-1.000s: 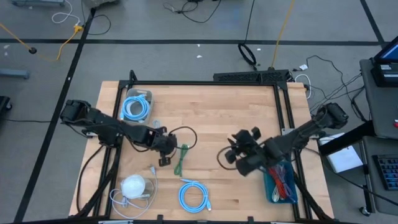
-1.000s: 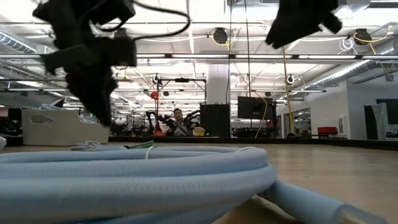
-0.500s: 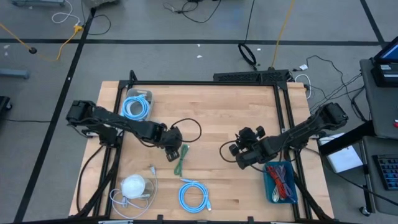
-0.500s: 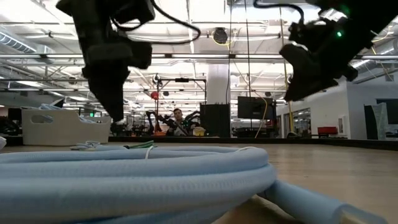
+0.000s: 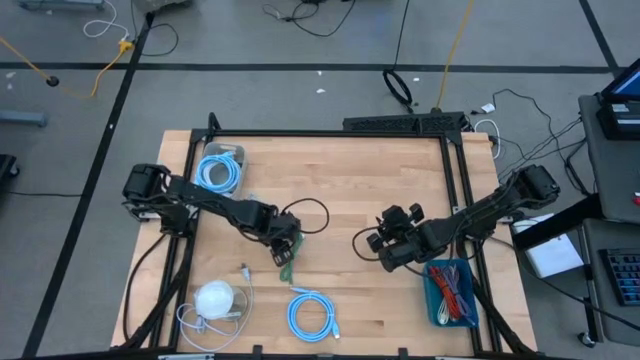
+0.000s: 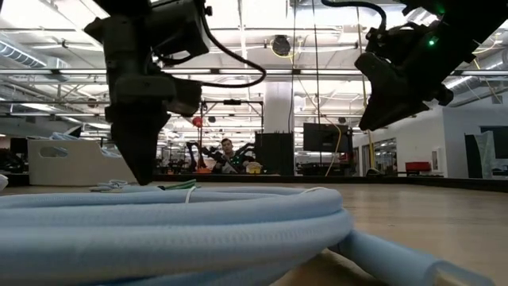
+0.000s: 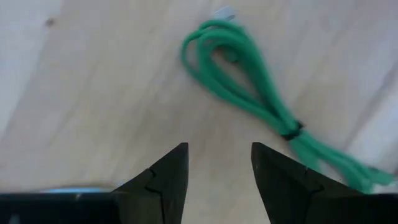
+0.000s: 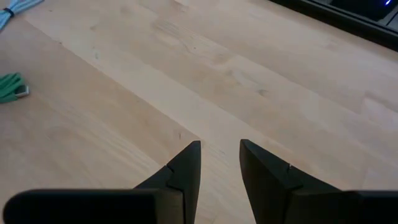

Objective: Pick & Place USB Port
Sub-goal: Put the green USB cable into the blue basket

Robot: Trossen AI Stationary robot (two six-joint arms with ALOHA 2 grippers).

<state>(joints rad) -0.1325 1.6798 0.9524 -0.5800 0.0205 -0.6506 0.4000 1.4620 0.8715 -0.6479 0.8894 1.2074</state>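
Since a second ago, the left hand (image 7: 214, 171) has slid over the green USB cable (image 7: 261, 102) and spread its fingers, now gaping and empty. Bundled in a long loop, tied near one end, the cable lies flat on the bench (image 5: 350, 190) just ahead of the fingertips, running slantwise, silver plug at the far end. Right hand (image 8: 219, 163), partly parted, hovers empty well beyond it.

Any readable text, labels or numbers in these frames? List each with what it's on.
None readable.
Green cable: no print or label visible.
Blue cable coils: no markings visible.
Bin of red cables: no label visible.
Screens in the room behind the table: too small and blurred to read.
Left gripper and right gripper: no markings on them.
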